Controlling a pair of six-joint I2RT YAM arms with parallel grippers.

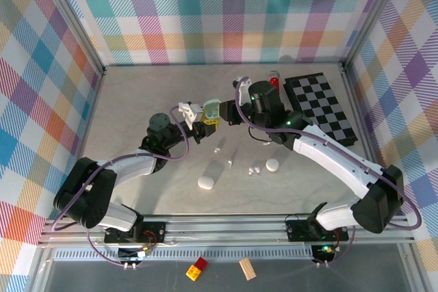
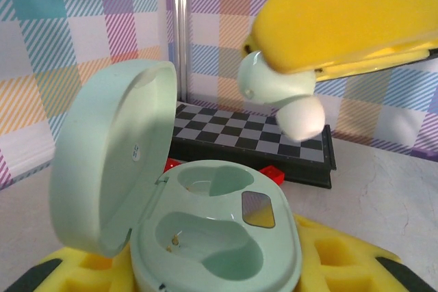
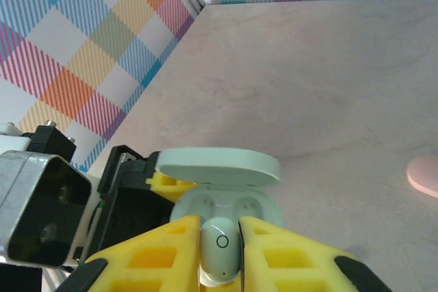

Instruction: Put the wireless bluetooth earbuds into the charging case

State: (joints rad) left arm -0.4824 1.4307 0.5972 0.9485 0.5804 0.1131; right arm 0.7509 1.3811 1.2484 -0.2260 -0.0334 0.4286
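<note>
White-and-black arms (image 1: 335, 158), lilac cables (image 1: 137, 158), yellow foam claw pads (image 3: 150, 258)

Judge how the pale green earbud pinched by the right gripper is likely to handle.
Probably slippery: the earbud looks glossy and rounded. Likely light, being tiny beside the open case. Released, it could well roll.

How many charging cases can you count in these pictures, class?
3. The open pale green case is held in the left gripper; a closed white case and a pinkish case lie on the table. More may be hidden behind the arms.
</note>
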